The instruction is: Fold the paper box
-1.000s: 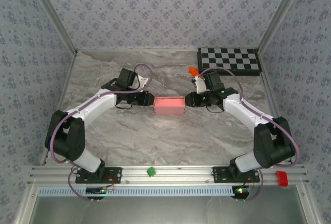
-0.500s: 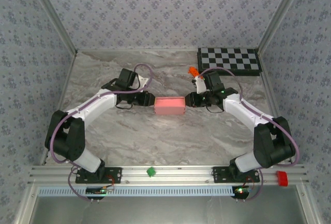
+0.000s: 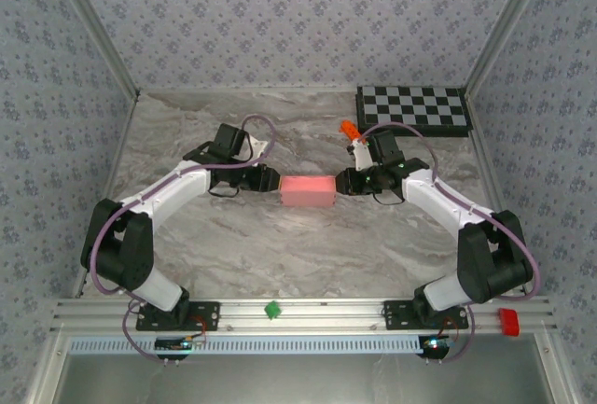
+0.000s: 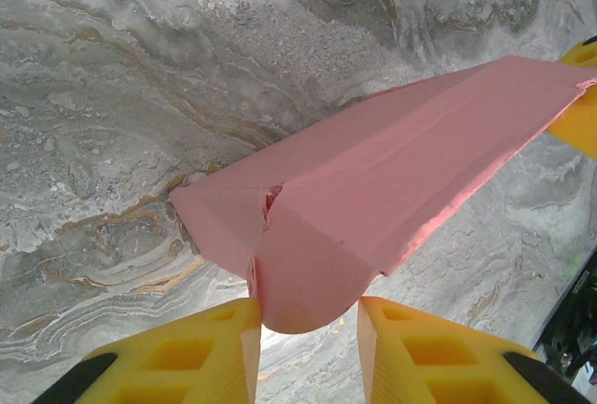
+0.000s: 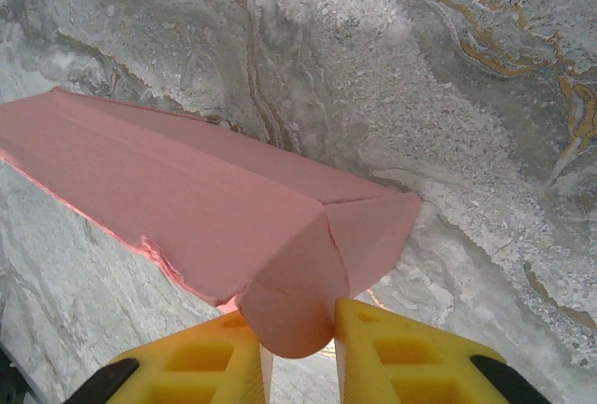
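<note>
Here, left end effector and right end effector each straddle an end flap of a salmon-pink card box. Whether either is clamped cannot be told.

Both arms are shelled in white and jointed in black; purple cables are looped alongside; fingers are moulded yellow.

Salmon-pink card box far end: cut off by both wrist views' edges.
Left claw hold on it: unclear.
Right claw hold: unclear.
</note>
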### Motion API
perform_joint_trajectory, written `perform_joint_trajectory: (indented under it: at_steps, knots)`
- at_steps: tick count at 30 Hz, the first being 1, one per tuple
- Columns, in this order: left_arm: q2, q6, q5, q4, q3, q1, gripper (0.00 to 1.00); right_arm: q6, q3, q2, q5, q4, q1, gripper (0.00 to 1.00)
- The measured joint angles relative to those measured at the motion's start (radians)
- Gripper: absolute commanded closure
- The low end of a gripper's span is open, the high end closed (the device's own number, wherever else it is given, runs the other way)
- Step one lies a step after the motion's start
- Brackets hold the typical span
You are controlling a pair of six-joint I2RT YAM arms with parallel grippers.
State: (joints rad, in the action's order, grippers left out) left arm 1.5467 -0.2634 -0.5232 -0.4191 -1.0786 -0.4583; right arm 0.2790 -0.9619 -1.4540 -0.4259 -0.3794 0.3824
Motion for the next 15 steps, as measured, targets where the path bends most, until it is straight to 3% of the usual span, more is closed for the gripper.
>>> perform_joint_trajectory:
  at_steps: [15]
  knots:
    - [0.000,-0.001,-0.005,0.002,0.000,0.000,0.77,0.000,-0.017,0.000,-0.001,-0.006,0.000,0.76]
